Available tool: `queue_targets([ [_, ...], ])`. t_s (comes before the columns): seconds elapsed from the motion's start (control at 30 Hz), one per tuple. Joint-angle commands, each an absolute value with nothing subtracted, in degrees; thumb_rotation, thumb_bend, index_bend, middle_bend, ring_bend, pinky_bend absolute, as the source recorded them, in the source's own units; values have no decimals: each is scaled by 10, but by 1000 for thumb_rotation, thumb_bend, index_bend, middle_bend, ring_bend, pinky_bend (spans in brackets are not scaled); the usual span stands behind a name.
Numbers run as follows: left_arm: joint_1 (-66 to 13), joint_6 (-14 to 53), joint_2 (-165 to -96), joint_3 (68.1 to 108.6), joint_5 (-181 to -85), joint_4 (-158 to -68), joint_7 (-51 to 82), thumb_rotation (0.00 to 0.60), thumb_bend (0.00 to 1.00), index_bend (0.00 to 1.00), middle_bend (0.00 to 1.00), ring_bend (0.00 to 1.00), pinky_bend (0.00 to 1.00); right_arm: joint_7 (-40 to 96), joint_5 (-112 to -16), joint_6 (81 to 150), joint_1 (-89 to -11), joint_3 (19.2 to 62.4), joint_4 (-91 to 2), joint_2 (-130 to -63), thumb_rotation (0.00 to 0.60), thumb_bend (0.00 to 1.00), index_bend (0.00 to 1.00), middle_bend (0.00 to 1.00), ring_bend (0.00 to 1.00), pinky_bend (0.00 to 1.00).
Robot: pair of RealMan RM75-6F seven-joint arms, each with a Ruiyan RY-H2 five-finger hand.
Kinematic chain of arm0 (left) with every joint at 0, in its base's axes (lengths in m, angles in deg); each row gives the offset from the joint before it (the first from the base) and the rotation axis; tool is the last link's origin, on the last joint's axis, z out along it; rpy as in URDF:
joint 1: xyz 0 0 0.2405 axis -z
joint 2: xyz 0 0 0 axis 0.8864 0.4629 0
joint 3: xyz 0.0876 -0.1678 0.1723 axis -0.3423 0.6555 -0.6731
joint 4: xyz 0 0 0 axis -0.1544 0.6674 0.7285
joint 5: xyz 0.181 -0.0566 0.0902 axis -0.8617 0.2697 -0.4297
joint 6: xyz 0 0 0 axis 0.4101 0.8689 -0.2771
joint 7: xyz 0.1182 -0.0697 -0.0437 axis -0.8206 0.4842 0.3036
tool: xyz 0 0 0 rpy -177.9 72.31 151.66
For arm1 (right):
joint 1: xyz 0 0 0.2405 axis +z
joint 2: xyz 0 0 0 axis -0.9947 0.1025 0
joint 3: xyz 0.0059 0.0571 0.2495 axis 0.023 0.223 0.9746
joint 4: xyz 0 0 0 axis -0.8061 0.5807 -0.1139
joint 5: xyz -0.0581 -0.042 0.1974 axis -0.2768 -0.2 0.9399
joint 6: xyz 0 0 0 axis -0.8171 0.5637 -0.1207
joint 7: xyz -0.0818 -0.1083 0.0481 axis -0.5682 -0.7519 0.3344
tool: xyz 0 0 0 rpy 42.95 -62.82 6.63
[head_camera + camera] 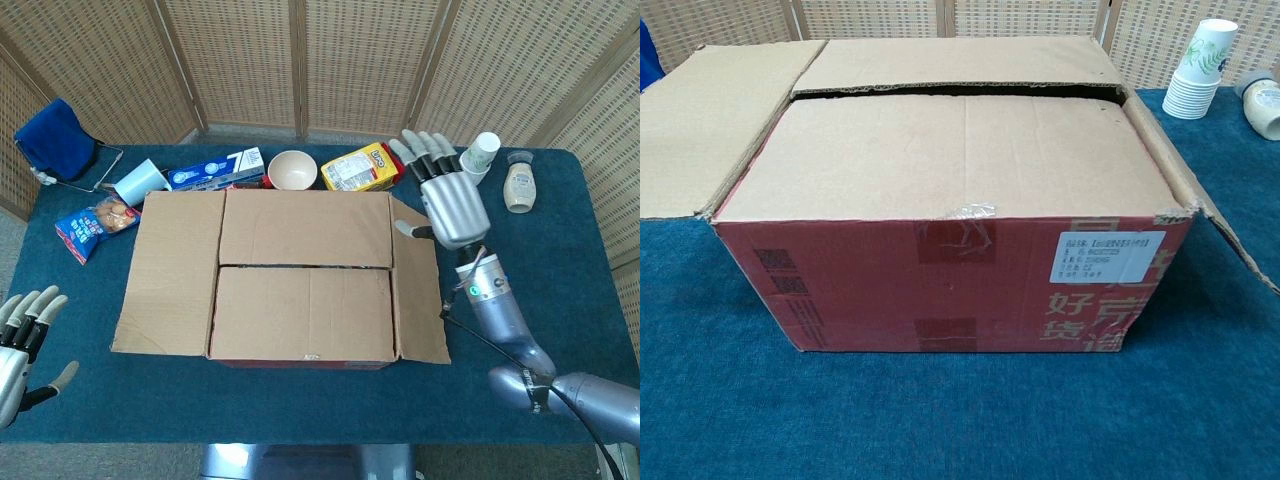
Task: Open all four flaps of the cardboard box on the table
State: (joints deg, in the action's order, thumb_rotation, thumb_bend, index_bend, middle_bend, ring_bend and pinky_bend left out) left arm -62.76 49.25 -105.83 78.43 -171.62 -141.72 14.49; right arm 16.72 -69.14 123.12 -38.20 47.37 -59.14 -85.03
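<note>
Two of the four flaps are already folded outward, and two inner ones lie flat across the top of the red-sided cardboard box (300, 275) in the middle of the blue-covered table (540, 290).

Far left, at the table's near corner, the robot's left hand (22, 345) hovers above the surface, fingers spread apart and holding nothing. Next comes the wide left flap (170, 270), splayed out and lying level. Then the rear inner flap (305, 227) and the front inner flap (300, 312), both closed, with a dark slit between them. The right flap (415, 285) slopes down and outward. Just beyond its far corner the right hand (450, 205) is raised, palm flat, fingers straight and slightly fanned, empty.

The likely trouble: behind the box a cream bowl (292, 170) and a yellow snack packet (360, 167) sit close, so I'd guess swinging the rear flap back could shove them. The slit is narrow too; fingertips might slip off, or drag the box.
</note>
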Motion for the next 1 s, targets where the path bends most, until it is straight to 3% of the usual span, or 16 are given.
queue_targets([
  [0.03,-627,492,-1059,785,-1715,-1417,145,600,134,0,0,0,0,184,-689,1258,-417,467,-581,-834,600,0,20,0,0,71],
  [0.53,-604,481,-1071,800,-1715,-1410,162,600,133,0,0,0,0,233,-711,1332,-555,427,-650,-769,600,0,19,0,0,71],
  [1.0,-529,417,-1063,849,-1710,-1465,126,600,134,0,0,0,0,191,-731,1421,-669,388,-702,-747,600,13,13,0,0,40],
])
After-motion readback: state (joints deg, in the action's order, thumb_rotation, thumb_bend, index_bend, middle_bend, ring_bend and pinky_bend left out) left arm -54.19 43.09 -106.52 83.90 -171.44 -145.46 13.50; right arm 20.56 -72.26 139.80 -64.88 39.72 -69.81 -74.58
